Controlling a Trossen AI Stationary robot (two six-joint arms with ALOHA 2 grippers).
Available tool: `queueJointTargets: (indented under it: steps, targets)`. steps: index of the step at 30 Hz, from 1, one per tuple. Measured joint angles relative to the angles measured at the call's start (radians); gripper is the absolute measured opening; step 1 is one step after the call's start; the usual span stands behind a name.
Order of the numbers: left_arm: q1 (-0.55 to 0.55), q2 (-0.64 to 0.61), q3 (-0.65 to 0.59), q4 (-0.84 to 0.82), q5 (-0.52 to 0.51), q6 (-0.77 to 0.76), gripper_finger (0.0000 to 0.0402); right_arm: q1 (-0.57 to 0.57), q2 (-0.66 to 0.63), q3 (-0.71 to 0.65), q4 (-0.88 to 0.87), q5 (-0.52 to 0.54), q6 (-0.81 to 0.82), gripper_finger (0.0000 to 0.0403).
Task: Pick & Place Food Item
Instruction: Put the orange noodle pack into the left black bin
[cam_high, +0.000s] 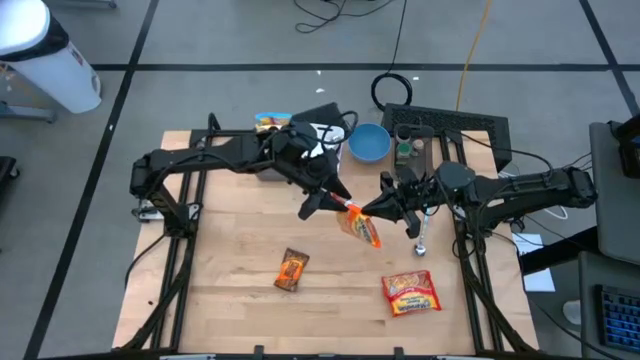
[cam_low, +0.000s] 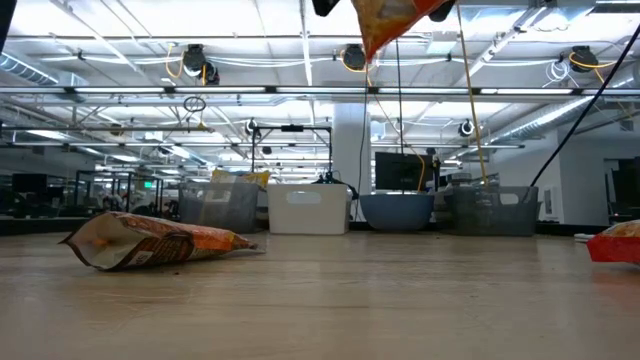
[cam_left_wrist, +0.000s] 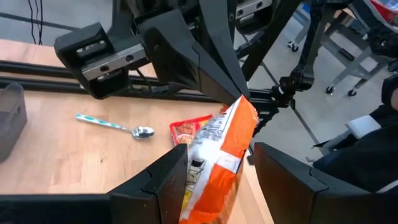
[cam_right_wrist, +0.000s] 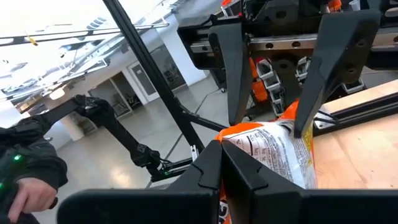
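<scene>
An orange snack bag (cam_high: 361, 226) hangs in the air over the middle of the table; the low view shows it high above the tabletop (cam_low: 395, 22). My right gripper (cam_high: 373, 208) comes in from the table's right and is shut on the bag's upper end. My left gripper (cam_high: 325, 203) comes from the left and is open, with one finger on each side of the bag (cam_left_wrist: 217, 155). In the right wrist view those two left fingers (cam_right_wrist: 314, 81) straddle the bag's far part. My right gripper pinches the bag's upper sealed end (cam_right_wrist: 244, 138) between its two shut fingers, coming nearly level from the table's right. The bag hangs below and beyond the fingers, tilted, clear of the table. My left gripper's fingers (cam_left_wrist: 171, 177) stand close beside the bag's sides; whether they touch it, I cannot tell.
A brown-orange packet (cam_high: 291, 269) lies at the near centre and a red packet (cam_high: 411, 293) at the near right. A spoon (cam_high: 421, 240) lies under the right arm. A blue bowl (cam_high: 369, 143), a white bin (cam_high: 322, 133) and dark bins (cam_high: 450, 125) line the far edge.
</scene>
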Motion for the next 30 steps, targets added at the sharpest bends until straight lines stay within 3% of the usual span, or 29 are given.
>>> queueJointTargets:
  steps: [8, 18, 30]
  targets:
    - [0.000, -0.001, 0.000, -0.001, 0.000, -0.001, 0.0184, 0.000, 0.000, 0.000, 0.011, 0.000, -0.001, 0.0000]
    - [0.000, -0.001, 0.000, -0.009, 0.001, 0.021, 0.0093, 0.000, 0.000, 0.000, 0.013, 0.000, -0.002, 0.0000]
    - [-0.008, -0.001, 0.000, -0.034, 0.011, 0.053, 0.0045, 0.000, 0.000, 0.000, 0.021, 0.001, -0.008, 0.0000]
